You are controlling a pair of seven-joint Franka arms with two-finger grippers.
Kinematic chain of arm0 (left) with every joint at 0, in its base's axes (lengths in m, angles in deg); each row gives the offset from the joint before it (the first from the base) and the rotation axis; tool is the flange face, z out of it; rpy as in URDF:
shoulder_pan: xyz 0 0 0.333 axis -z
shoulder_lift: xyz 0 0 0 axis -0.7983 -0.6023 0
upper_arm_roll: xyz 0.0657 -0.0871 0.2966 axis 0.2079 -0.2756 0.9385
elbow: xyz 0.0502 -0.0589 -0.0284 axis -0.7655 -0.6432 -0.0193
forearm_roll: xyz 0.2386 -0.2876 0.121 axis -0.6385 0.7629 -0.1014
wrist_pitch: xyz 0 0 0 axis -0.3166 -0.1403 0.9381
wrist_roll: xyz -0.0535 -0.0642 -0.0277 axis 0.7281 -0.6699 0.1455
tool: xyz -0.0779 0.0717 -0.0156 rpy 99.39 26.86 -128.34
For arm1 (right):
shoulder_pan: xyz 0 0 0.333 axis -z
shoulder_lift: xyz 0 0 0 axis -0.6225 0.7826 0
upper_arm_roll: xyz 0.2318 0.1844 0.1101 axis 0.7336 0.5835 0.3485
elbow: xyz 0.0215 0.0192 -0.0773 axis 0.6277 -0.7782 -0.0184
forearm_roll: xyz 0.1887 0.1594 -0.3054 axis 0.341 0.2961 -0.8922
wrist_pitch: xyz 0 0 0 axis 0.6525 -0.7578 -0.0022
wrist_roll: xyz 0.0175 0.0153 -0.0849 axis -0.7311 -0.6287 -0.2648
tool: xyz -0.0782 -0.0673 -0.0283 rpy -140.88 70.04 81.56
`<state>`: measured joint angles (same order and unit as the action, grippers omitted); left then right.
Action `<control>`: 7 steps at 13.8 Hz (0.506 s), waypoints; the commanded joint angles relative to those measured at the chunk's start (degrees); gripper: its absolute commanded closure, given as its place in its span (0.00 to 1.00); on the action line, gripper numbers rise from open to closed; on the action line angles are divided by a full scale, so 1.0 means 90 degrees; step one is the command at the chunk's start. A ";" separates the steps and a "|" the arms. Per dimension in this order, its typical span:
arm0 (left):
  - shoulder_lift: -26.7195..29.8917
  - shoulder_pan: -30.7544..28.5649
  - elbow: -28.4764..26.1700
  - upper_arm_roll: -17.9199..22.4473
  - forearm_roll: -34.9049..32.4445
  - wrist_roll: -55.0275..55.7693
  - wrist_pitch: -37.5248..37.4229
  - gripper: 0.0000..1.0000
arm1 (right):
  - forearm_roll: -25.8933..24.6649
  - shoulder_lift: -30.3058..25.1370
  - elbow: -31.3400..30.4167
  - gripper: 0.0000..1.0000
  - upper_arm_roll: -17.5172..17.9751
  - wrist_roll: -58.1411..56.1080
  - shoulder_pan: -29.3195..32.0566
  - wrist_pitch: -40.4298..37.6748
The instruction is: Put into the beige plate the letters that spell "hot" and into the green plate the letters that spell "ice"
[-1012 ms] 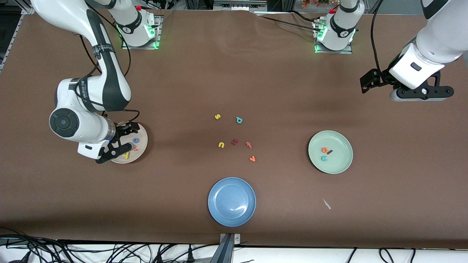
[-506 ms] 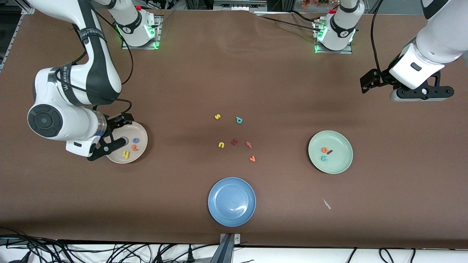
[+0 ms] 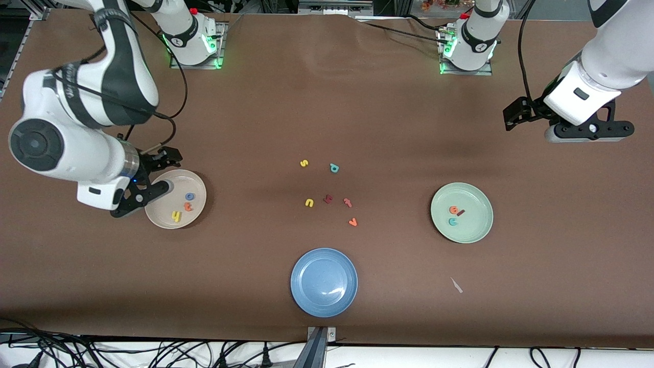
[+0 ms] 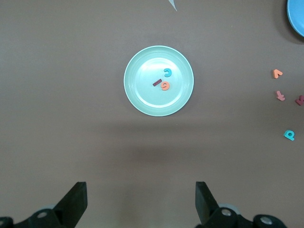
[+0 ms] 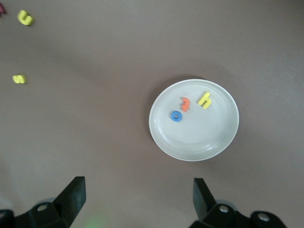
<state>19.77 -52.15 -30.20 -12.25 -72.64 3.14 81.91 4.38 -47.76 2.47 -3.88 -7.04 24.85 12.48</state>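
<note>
I reckon we're done: h, o, t lie in the beige plate, apparently i, c, e in the green plate, both claws spread apart and empty, right claw by beige plate, left claw waiting over bare surface.

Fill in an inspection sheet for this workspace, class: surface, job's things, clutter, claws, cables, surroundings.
Surface: brown table, flat.
Job's things: beige plate holds yellow h, blue o, orange t; green plate holds orange e, dark red i, teal c.
Clutter: blue plate; six loose letters mid-table; pale scrap nearer the camera than the green plate.
Claws: right claw open, empty, above the beige plate's edge; left claw open, empty, waiting at its end of the table.
Cables: black leads on both arms; tangle along the front edge.
Surroundings: arm bases and clutter at the far edge; metal post and white floor at the near edge.
</note>
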 commanded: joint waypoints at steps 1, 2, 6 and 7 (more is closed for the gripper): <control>-0.0061 -0.0013 0.0166 0.0010 0.0156 0.0018 -0.0127 0.00 | -0.0092 -0.1018 -0.1200 0.00 0.0570 -0.0084 0.0666 0.0640; -0.0061 -0.0013 0.0166 0.0010 0.0156 0.0018 -0.0127 0.00 | -0.0044 -0.1282 -0.1426 0.00 0.0590 -0.0064 0.0831 0.0874; -0.0061 -0.0023 0.0166 0.0010 0.0146 0.0018 -0.0118 0.00 | -0.0083 -0.1811 -0.1506 0.00 0.0600 -0.0074 0.1232 0.0954; -0.0061 -0.0023 0.0166 0.0010 0.0137 0.0018 -0.0118 0.00 | -0.0082 -0.1831 -0.1497 0.00 0.0600 -0.0064 0.1301 0.0915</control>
<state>19.74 -52.18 -30.16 -12.22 -72.64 3.21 81.91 4.28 -61.69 -8.19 0.33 -7.25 34.63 19.56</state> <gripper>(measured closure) 0.000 0.000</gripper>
